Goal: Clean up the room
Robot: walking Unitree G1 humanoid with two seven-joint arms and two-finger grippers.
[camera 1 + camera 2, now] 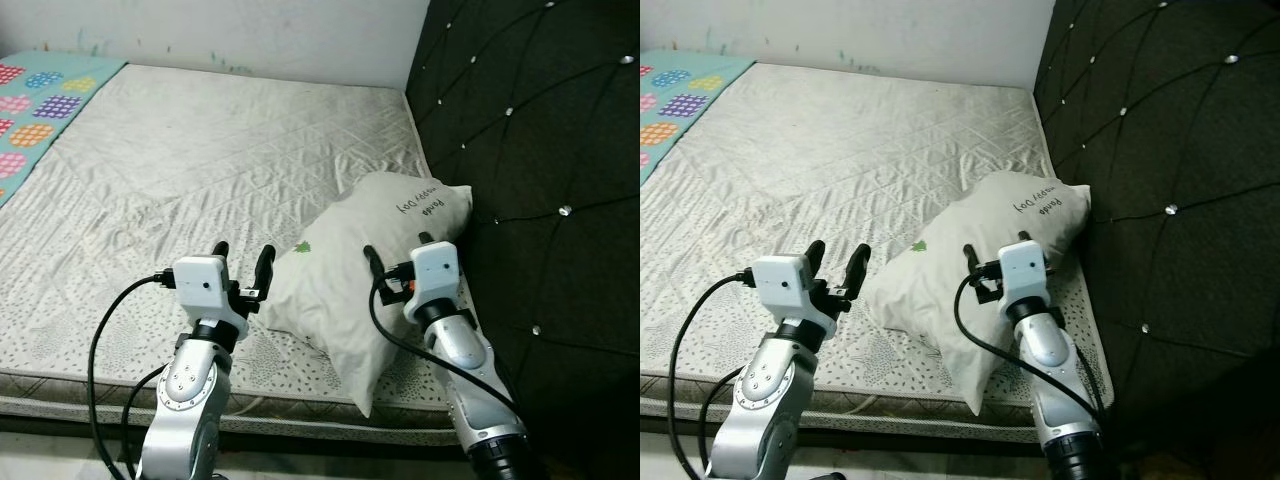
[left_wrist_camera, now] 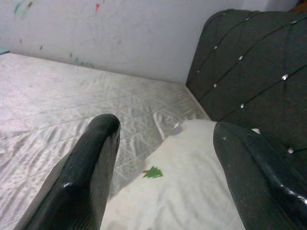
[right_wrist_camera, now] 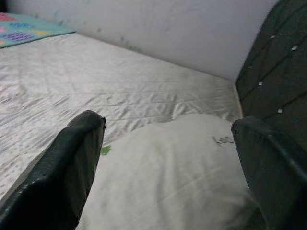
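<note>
So the pillow [image 1: 365, 285] is lying on the mattress [image 1: 200, 170], down at its near edge and pushed toward the black padded headboard [image 1: 540, 150], with its far corner about touching the headboard. Its near corner pokes out right at the mattress's front edge. Everything from the pillow out to the far wall [image 1: 250, 30] is open quilted mattress, and well away from the pillow a colourful sheet [image 1: 40, 100] covers the far strip of the bed.

Left gripper [image 1: 242, 262] sits just beside the pillow's near side, right above the mattress's front edge, fingers spread apart with nothing between them. The left wrist view looks past them at the little green tree print [image 2: 153, 172] on the pillow.

Right gripper [image 1: 397, 248] is up over the pillow itself, on the part closer to the headboard, fingers wide open, pointing toward the wall. Can't tell if they're actually touching the fabric. Both arms reach forward, bent at the elbow.
</note>
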